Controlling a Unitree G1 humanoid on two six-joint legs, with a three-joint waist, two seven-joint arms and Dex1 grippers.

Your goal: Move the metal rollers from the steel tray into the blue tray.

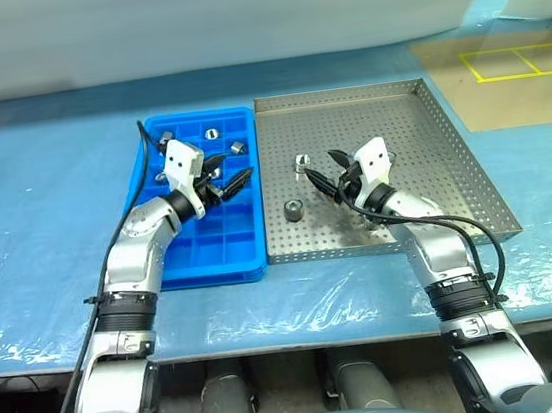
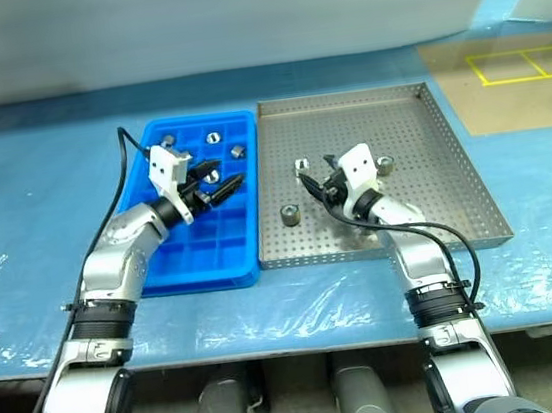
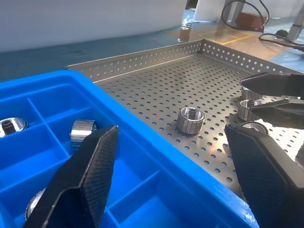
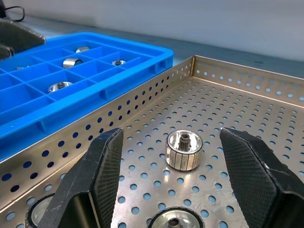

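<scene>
Left gripper: fingers spread wide, empty, hovering over the blue tray. Right gripper: fingers apart, empty, low over the steel tray, a metal roller standing beyond and below its fingertips. Further metal rollers: one near the steel tray's front left, several sitting in blue-tray compartments. Both trays side by side, touching, on the blue tabletop.

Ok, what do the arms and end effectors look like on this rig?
Both arms are silver-grey metal with black joint bands and black cables along them. The left end effector and right end effector each carry a white wrist block and two black fingers with textured pads.
</scene>
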